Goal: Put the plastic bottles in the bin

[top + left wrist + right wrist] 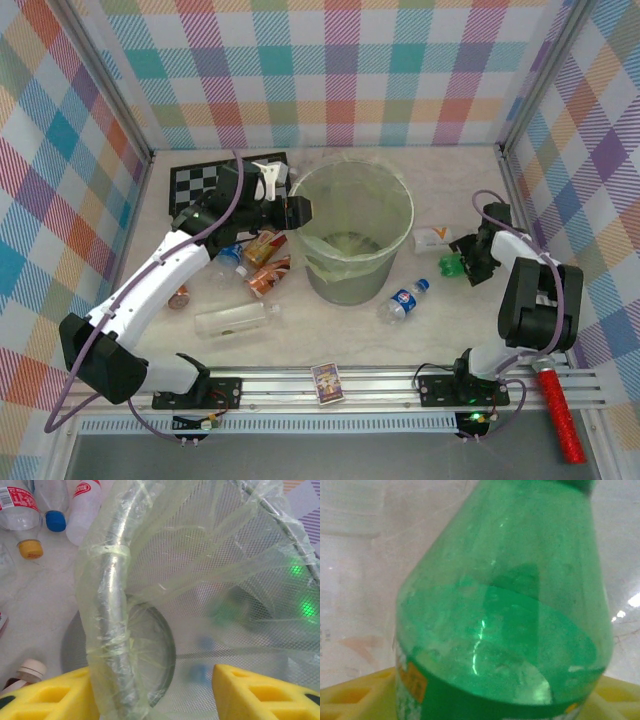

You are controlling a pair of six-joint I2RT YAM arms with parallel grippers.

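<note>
Plastic bottles (pixel 237 320) are scattered over the tabletop (pixel 400 345) on both sides of the bin (pixel 340 285), which is stood in the middle, presumably so that either arm can reach it. A cluster (pixel 265 262) of clear and orange-brown ones is seen just beside its left wall, a blue-labelled bottle (pixel 403 302) near its right foot, and a green bottle (pixel 450 266) further right. The left hand (pixel 298 211) is held wide over the bin's left rim, its fingers (pixel 50 697) parted with the liner-wrapped rim between them and nothing gripped. The spot is judged to suit a drop into the bin. The right hand (pixel 472 256) is set down at the green bottle, which is framed between that hand's yellow pads (pixel 350 697), apparently so that it can be picked up next. Whether it is already clamped cannot be told. Most of the job is judged undone.
</note>
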